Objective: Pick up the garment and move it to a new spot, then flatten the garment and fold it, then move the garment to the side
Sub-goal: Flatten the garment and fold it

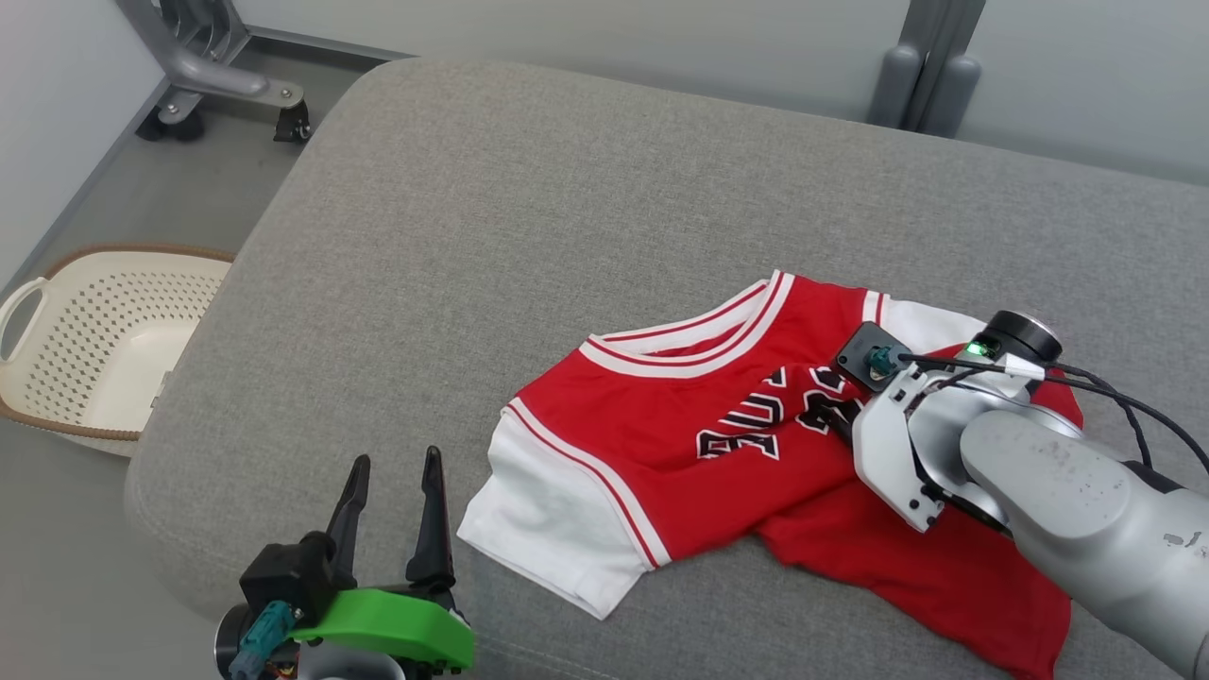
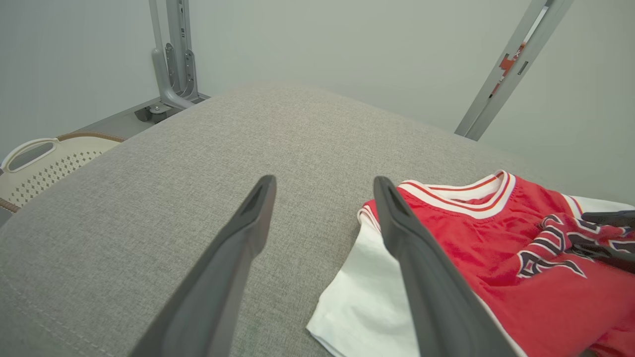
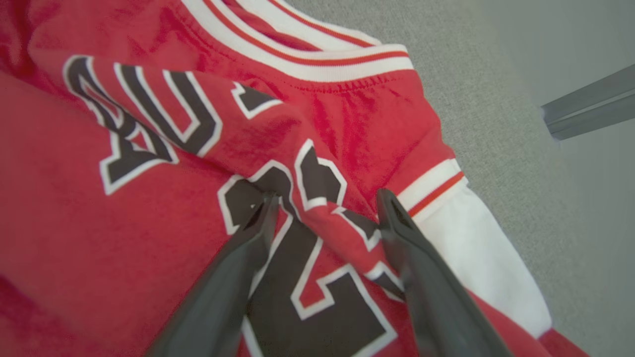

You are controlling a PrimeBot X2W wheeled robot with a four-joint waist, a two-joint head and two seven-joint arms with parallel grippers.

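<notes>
The garment (image 1: 680, 444) is a red jersey with white sleeves, white-striped trim and black lettering, lying rumpled on the right half of the grey cushion (image 1: 529, 208). My right gripper (image 1: 843, 423) is down on its chest. In the right wrist view its jaws (image 3: 327, 198) stand open, tips on the cloth (image 3: 124, 223), with a raised fold of the lettering between them. My left gripper (image 1: 397, 460) is open and holds nothing, low at the front left, just left of the white sleeve. The left wrist view shows these fingers (image 2: 325, 179) beside the jersey (image 2: 476, 233), and the right gripper (image 2: 603, 235) at the far right.
A cream perforated basket (image 1: 57, 378) sits on the floor left of the cushion. A wheeled metal stand (image 1: 217, 76) is at the back left and grey posts (image 1: 926, 66) rise behind the cushion. Bare grey cushion stretches to the left and behind the jersey.
</notes>
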